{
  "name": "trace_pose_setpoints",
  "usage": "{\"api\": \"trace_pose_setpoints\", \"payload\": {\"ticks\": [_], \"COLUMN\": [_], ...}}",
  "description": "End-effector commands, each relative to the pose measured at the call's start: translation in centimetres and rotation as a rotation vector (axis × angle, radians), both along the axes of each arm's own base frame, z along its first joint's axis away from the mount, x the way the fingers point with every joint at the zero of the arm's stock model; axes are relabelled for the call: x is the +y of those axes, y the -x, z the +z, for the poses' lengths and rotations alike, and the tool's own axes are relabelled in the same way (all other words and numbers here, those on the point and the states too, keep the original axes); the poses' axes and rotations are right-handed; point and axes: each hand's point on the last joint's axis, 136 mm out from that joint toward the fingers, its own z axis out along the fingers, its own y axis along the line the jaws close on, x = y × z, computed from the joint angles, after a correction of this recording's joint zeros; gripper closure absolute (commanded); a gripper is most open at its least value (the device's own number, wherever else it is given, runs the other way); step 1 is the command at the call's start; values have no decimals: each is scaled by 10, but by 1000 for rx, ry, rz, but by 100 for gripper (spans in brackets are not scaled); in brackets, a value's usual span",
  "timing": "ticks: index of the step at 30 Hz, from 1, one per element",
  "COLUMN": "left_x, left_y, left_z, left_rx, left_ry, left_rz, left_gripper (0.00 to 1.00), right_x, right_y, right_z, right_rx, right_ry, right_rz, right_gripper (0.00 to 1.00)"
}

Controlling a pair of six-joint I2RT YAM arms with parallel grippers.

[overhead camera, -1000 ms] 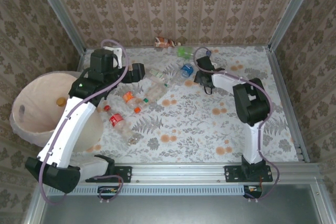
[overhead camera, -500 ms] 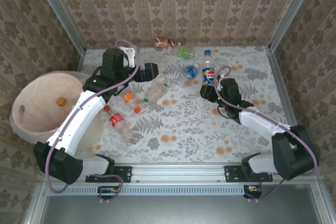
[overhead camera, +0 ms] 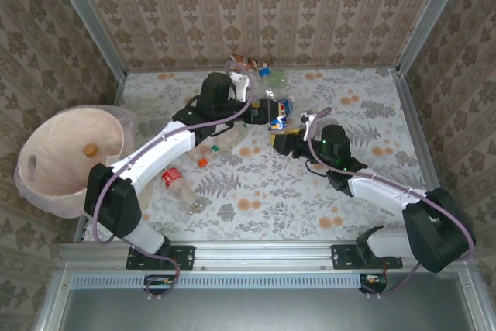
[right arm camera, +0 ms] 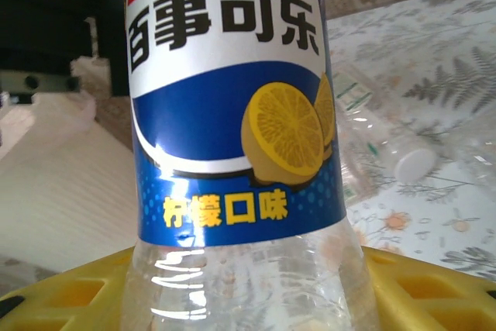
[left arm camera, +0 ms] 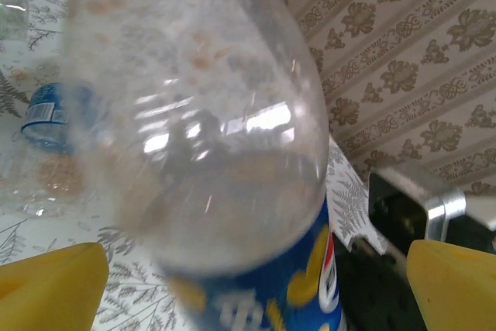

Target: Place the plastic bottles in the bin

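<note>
Right gripper [right arm camera: 248,288]: clenched on the clear lower body of the blue-label bottle [right arm camera: 232,106]; its yellow fingers [right arm camera: 70,296] press in from both sides just below the label.
Left gripper [left arm camera: 256,281]: released, jaws at full spread; its yellow fingertips [left arm camera: 54,277] flank the clear part of the same bottle with a gap on each side.
Bottle position: the blue-label bottle [overhead camera: 277,114] sits between the two grippers over the middle of the bench, well apart from the bin.
Step in hand: judged to be a handover from right arm to left arm, since the bin is on the left arm's side.
Next move: the left gripper should close on the bottle before the right gripper lets go. The thin, smooth wall may buckle or slip, so the grip should be centred.
Bin [overhead camera: 58,133]: at the left edge of the bench, mouth open, with a small orange object [overhead camera: 91,149] inside.
Remaining bottles: a red-label bottle [overhead camera: 172,178] near the left front and another bottle [overhead camera: 244,62] at the far wall.
Bench [overhead camera: 310,199]: covered in a pale cloth printed with ferns and orange flowers.
Room: patterned wallpaper on three sides, with metal posts at the far corners.
</note>
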Motion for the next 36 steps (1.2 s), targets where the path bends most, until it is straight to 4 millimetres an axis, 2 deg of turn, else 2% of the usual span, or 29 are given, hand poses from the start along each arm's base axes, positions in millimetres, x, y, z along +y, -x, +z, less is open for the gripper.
{"api": "trace_pose_setpoints", "payload": {"ticks": [1, 4, 6, 11, 14, 16, 18, 21, 27, 32, 36], "left_x": [1, -16, -23, -25, -15, -5, 5, 25, 87, 156, 208], "left_y": [-25, -23, -21, -12, -11, -12, -13, -18, -19, -9, 10], "left_z": [18, 23, 24, 31, 36, 39, 42, 46, 59, 91, 122], "left_rx": [-31, -23, -19, -48, -87, -110, -129, -157, -235, -297, -372], "left_ry": [47, 97, 106, 128, 110, 90, 77, 29, -201, -294, -380], "left_rz": [112, 31, -3, -54, -29, 6, 37, 105, 269, 443, 566], "left_gripper": [0, 0, 7, 32, 45, 46, 46, 46, 46, 46, 46], "right_x": [17, 24, 25, 26, 29, 32, 35, 33, 1, -37, -54], "right_y": [9, 14, 13, 14, 19, 22, 26, 30, 22, 7, -4], "right_z": [22, 23, 25, 31, 38, 44, 51, 58, 67, 59, 49], "right_rx": [-93, -99, -106, -121, -131, -138, -152, -188, -259, -254, -220], "right_ry": [-39, -23, -24, -29, -32, -29, -16, 16, 121, 204, 228], "right_rz": [81, 110, 106, 112, 147, 178, 214, 215, 29, -199, -299], "right_gripper": [54, 54, 54, 50, 37, 27, 12, 2, 0, 0, 0]}}
